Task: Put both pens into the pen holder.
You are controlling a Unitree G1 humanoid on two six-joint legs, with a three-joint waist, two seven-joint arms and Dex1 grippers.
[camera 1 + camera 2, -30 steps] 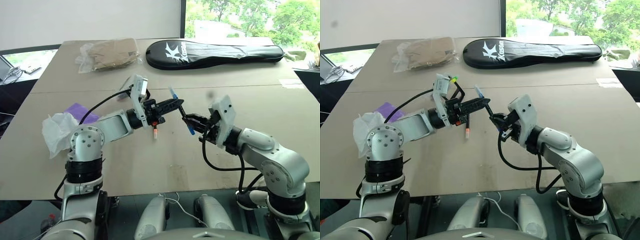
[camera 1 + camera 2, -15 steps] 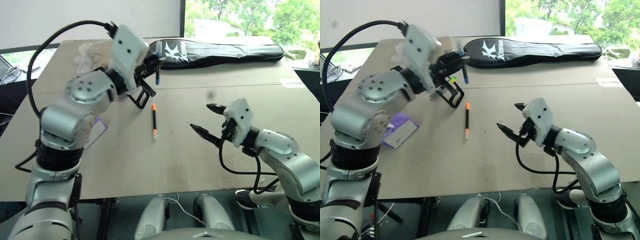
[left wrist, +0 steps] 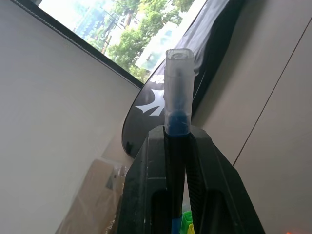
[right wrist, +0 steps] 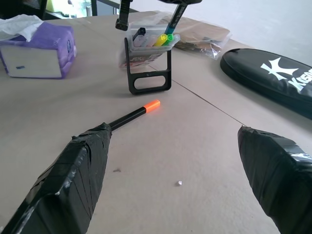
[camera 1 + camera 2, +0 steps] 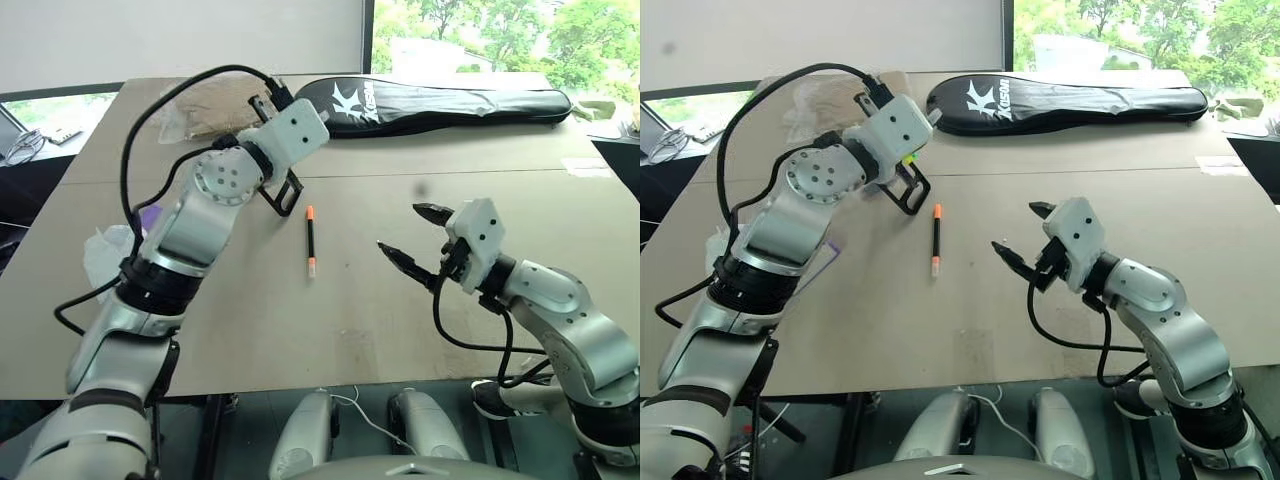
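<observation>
The left pincer pinches the blue pen above the pen holder at the back of the bench. The right pincer hangs spread wide over bare bench. The orange-tipped pen lies flat between them, near the holder.

We see our right gripper spread wide above the table, an orange-tipped black pen lying flat nearby, and our left arm raised over the pen holder.
</observation>
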